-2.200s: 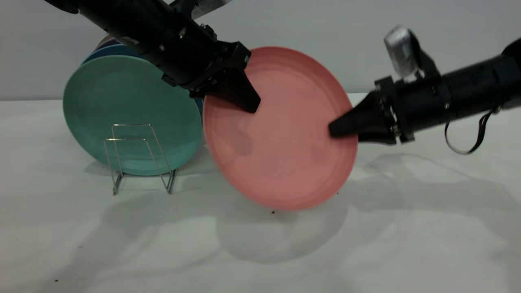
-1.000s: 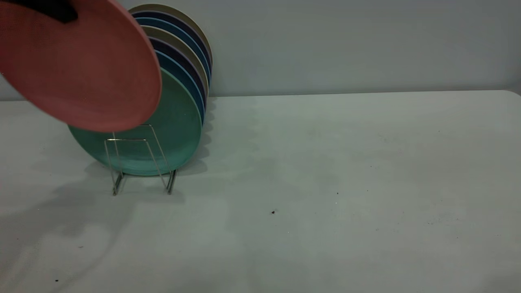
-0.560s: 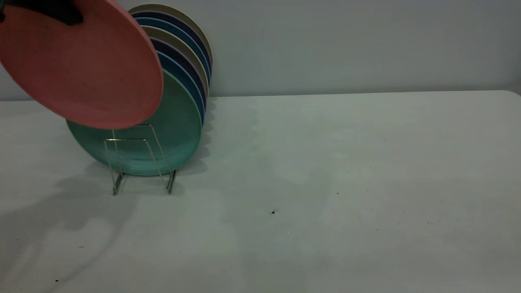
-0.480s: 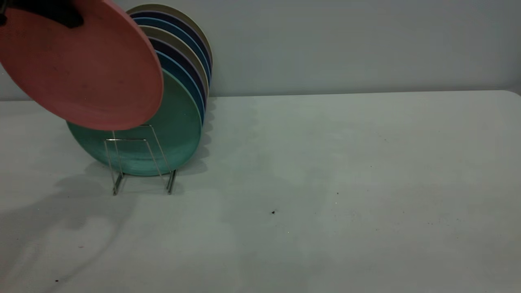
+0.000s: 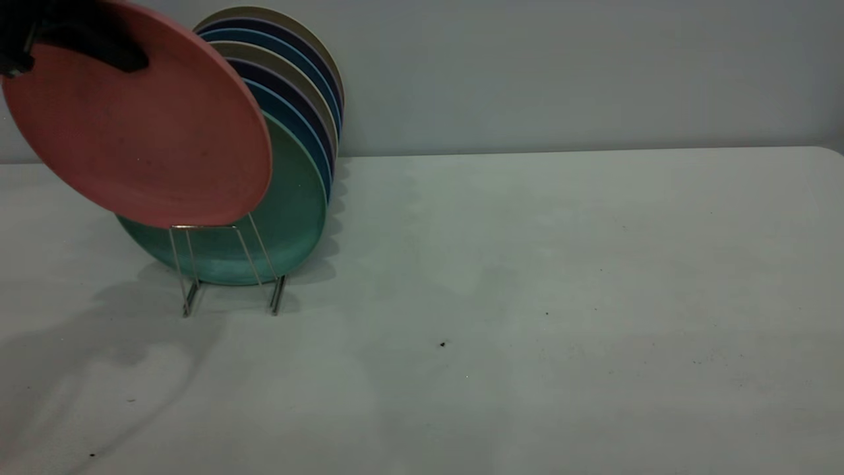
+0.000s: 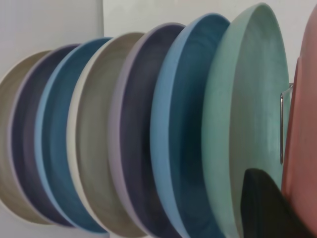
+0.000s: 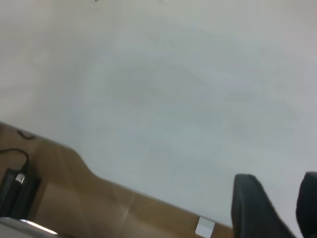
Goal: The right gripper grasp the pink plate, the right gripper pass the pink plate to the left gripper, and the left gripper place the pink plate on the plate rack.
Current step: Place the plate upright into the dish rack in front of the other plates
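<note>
Left gripper [image 5: 99,53], clamped on the pink plate [image 5: 142,125], has carried it toward the plate rack's [image 5: 227,264] front slot before the teal-green plate [image 5: 293,211]; right gripper [image 7: 277,206], fingers apart, has withdrawn.

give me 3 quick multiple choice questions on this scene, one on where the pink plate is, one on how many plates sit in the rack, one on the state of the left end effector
1. Where is the pink plate?
A. Flat on the table
B. Held up in front of the teal-green plate, above the plate rack
C. Behind all the racked plates

2. How many plates stand in the rack?
A. Three
B. Five
C. Seven

3. What is the left end effector doing?
A. Gripping the pink plate's upper edge
B. Open, away from the plate
C. Resting on the table

Answers:
1 B: its lower edge hangs at the front wire loop, not seated.
2 C: the left wrist view shows seven rims.
3 A: its black finger lies across the plate's upper part.
</note>
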Available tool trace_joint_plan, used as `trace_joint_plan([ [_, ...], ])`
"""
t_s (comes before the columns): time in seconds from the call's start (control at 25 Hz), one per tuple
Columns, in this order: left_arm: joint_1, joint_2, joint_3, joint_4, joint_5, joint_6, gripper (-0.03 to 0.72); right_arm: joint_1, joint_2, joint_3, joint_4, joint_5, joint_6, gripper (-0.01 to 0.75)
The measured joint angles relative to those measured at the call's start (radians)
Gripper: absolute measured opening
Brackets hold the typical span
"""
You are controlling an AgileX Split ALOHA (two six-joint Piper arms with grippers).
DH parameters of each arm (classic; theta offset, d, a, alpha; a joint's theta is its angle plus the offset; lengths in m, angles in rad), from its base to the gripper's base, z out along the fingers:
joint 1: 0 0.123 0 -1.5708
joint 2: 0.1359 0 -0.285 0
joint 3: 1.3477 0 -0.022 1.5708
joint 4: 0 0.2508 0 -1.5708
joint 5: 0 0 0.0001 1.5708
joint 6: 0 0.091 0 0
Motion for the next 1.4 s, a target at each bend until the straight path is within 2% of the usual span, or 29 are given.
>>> trace_joint_plan([
  [1.12, 0.000, 0.168, 0.000, -0.082, -0.042, 0.028, 0.136, 0.000, 0.000, 0.000, -0.022, -0.006, 0.031, 0.243],
  [1.24, 0.000, 0.173, 0.000, -0.082, -0.043, 0.028, 0.157, 0.000, 0.000, 0.000, -0.022, -0.006, 0.033, 0.243],
  [1.4, 0.000, 0.173, 0.000, -0.083, -0.037, 0.026, 0.249, 0.000, 0.000, 0.000, -0.022, -0.006, 0.033, 0.243],
])
